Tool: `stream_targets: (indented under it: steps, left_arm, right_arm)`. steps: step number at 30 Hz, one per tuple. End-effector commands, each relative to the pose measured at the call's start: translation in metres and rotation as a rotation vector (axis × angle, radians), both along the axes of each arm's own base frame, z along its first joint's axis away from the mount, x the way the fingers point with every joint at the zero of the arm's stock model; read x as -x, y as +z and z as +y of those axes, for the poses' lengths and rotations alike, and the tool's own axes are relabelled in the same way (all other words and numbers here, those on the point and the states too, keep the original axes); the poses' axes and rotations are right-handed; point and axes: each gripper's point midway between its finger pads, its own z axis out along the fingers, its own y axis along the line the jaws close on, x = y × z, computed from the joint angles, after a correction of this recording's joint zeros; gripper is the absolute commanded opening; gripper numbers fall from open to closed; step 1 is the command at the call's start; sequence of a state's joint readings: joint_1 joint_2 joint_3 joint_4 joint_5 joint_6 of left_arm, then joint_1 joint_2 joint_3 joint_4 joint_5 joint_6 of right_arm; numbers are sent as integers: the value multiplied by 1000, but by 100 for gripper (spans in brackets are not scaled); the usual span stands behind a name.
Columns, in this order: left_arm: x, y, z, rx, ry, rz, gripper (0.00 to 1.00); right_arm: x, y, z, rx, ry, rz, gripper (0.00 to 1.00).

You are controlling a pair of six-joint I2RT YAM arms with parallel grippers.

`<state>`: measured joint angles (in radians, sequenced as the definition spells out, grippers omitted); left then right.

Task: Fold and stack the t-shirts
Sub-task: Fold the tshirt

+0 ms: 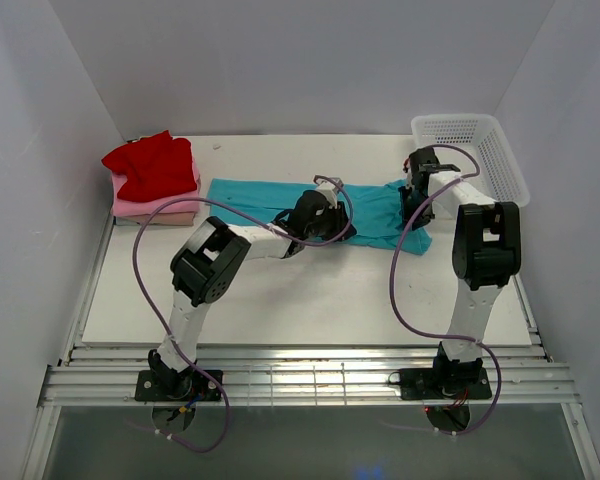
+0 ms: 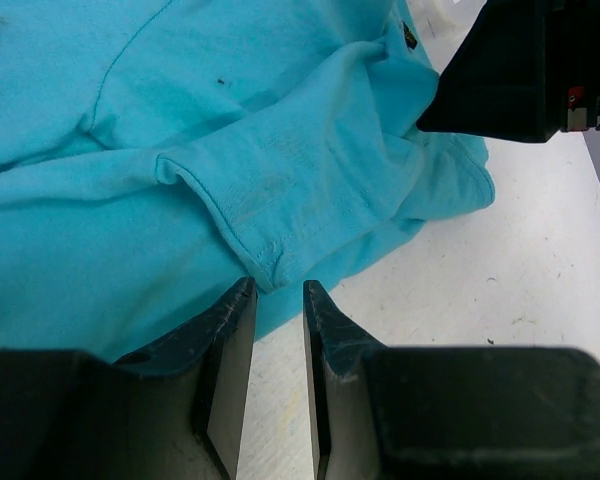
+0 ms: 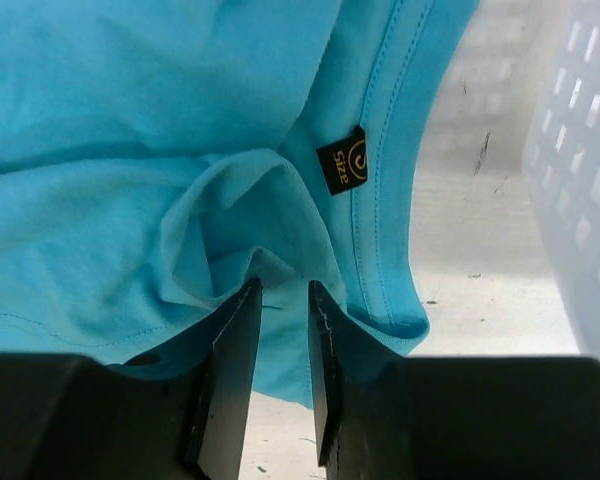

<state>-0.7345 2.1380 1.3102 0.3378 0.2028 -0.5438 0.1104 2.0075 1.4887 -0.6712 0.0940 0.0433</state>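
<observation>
A teal t-shirt [image 1: 250,195] lies spread lengthwise across the back middle of the table. My left gripper [image 1: 325,213] sits low over its middle. In the left wrist view that gripper [image 2: 277,288] is open by a narrow gap, with bare table between the fingers and a folded sleeve hem [image 2: 265,262] just past the tips. My right gripper [image 1: 415,200] is at the shirt's right end. It [image 3: 284,285] is also slightly open, its tips against a raised fold of the teal cloth [image 3: 130,120] near the size label [image 3: 342,160]. Red [image 1: 152,165], pink [image 1: 140,207] and beige [image 1: 155,218] shirts are stacked at the back left.
A white mesh basket [image 1: 480,140] stands at the back right, close to the right gripper, and its wall [image 3: 580,200] fills the right edge of the right wrist view. The right arm's black body [image 2: 520,70] shows at the top right of the left wrist view. White walls enclose the table.
</observation>
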Motion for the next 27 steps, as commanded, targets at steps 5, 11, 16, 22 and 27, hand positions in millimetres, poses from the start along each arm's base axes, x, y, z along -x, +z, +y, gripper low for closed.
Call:
stream_targets:
  steps: [5,11,16,22,27]
  left_arm:
    - [-2,2,-12,26,-19,-5,36]
    - [-2,-1,-11,21,-15,-4,36]
    - [-4,-1,-12,21,-13,-6,35]
    - [-5,-1,-13,21,-13,-9,3]
    - [-6,0,-16,24,-19,-13,0]
  right_arm:
    - [-22,6,6,-33,24,-39,32]
    - [-20,1,7,-38,29,-23,31]
    - [-19,-2,7,-39,33,-17,12]
    - [-20,2,7,-39,35,-26,8]
    - [-23,13,8,-44,36,-50,8]
